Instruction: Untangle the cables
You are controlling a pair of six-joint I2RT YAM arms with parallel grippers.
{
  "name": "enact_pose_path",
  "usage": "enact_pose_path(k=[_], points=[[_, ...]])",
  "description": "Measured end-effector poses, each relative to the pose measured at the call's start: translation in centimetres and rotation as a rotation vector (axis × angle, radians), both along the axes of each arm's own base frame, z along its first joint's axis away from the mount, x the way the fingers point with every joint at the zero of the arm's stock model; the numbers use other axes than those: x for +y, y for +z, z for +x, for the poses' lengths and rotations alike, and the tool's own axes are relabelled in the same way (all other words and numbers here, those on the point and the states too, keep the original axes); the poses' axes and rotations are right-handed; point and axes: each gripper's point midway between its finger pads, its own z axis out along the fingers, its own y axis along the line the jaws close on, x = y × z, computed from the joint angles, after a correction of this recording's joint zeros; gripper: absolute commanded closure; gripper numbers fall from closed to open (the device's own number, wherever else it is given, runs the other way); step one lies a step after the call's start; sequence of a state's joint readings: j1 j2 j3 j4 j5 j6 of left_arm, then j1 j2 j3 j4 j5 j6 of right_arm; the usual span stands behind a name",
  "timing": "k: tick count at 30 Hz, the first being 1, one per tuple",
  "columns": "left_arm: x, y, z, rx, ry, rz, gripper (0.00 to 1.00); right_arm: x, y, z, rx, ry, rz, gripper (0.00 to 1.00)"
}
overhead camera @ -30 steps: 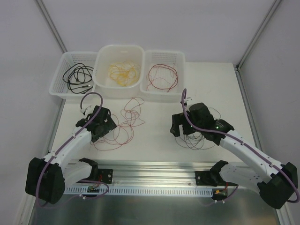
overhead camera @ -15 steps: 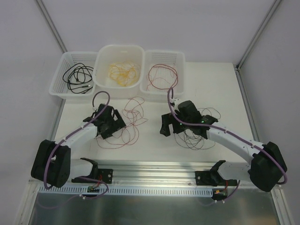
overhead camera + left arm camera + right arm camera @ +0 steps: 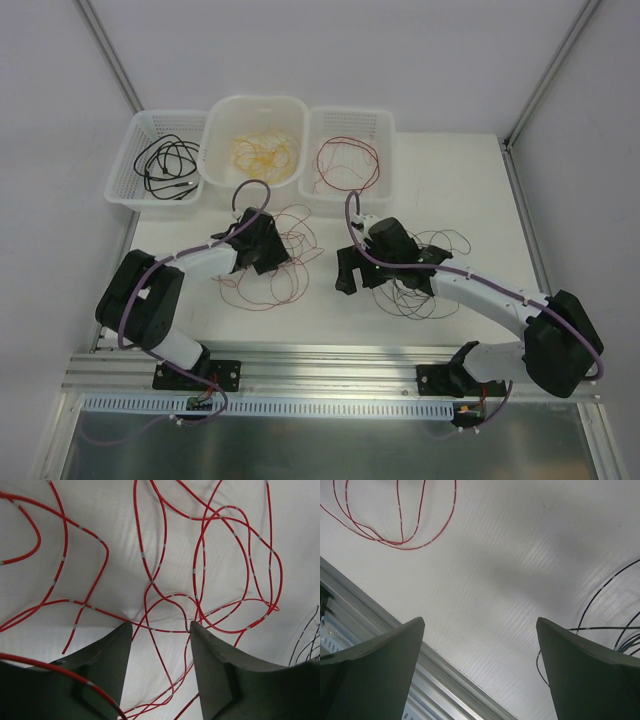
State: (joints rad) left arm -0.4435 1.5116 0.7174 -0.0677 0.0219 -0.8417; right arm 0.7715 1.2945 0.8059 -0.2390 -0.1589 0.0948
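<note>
Red cables [image 3: 272, 285] lie in a loose tangle on the white table, left of centre. My left gripper [image 3: 266, 252] hangs low over this tangle. In the left wrist view its jaws [image 3: 160, 625] stand partly apart, with red cable [image 3: 194, 572] strands crossing the gap on the table and nothing pinched. A black cable tangle [image 3: 418, 290] lies right of centre. My right gripper [image 3: 347, 272] is at its left edge, wide open [image 3: 480, 622] over bare table, with black cables [image 3: 600, 589] just right of it and a red loop [image 3: 400, 544] farther off.
Three white containers line the far edge: a left basket [image 3: 128, 150] with black cables, a middle tub [image 3: 255, 103] with yellow cables [image 3: 265, 155], and a right basket [image 3: 350, 116] with red cables. A metal rail [image 3: 370, 615] runs along the table's near edge.
Both arms have swung inward toward the table's centre. The left gripper moved right onto the red tangle and its jaws narrowed. The right gripper moved left, still wide open.
</note>
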Motion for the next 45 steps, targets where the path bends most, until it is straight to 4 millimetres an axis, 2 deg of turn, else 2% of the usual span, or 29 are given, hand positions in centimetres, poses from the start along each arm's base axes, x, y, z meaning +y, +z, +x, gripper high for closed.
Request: enact_pose_path(k=[1,2,4,5,6,11,14,17,20,23,29,33,41,45], points=[[-0.5,-0.2,0.1,0.004,-0.006,0.001,0.57,0.0,-0.2,0.1,0.002,-0.003,-0.004,0.01],[-1.1,-0.3,0.1,0.006,-0.017,0.003,0.65,0.0,-0.3,0.1,0.004,-0.005,-0.008,0.00],[-2.3,-0.5,0.1,0.012,-0.042,0.018,0.76,-0.1,-0.6,0.2,0.008,-0.010,-0.019,0.00],[-2.8,-0.7,0.1,0.015,-0.051,0.023,0.93,-0.1,-0.8,0.2,0.010,-0.012,-0.022,0.00],[-3.4,-0.8,0.0,0.018,-0.065,0.028,1.00,-0.2,-0.9,0.2,0.011,-0.013,-0.026,0.00],[-4.5,-1.0,-0.5,0.026,-0.093,0.060,1.00,-0.2,-1.0,0.3,0.009,-0.018,-0.031,0.01],[-4.1,-0.7,-1.2,0.024,-0.102,0.096,1.00,-0.4,-0.8,0.4,0.000,-0.024,-0.032,0.00],[-3.1,-0.3,-2.8,0.038,-0.136,0.175,1.00,-0.7,-0.1,0.3,-0.021,-0.030,-0.022,0.01],[-2.6,1.0,-4.4,0.030,-0.193,0.234,1.00,-1.3,1.0,0.0,-0.048,-0.039,-0.007,0.01],[-2.6,3.7,-4.5,-0.025,-0.232,0.257,1.00,-2.3,2.6,-0.4,-0.092,-0.058,0.008,0.01],[-3.7,11.4,-2.9,-0.212,-0.284,0.244,1.00,-5.5,7.0,-1.1,-0.233,-0.130,0.046,0.01],[-5.1,16.9,-2.3,-0.319,-0.354,0.245,1.00,-8.2,9.3,-1.9,-0.316,-0.191,0.060,0.01],[-8.1,30.8,-0.9,-0.596,-0.419,0.161,1.00,-12.8,11.0,-3.7,-0.403,-0.292,0.055,0.00],[-9.1,36.0,0.2,-0.697,-0.431,0.137,1.00,-14.3,10.9,-4.1,-0.423,-0.330,0.043,0.00]])
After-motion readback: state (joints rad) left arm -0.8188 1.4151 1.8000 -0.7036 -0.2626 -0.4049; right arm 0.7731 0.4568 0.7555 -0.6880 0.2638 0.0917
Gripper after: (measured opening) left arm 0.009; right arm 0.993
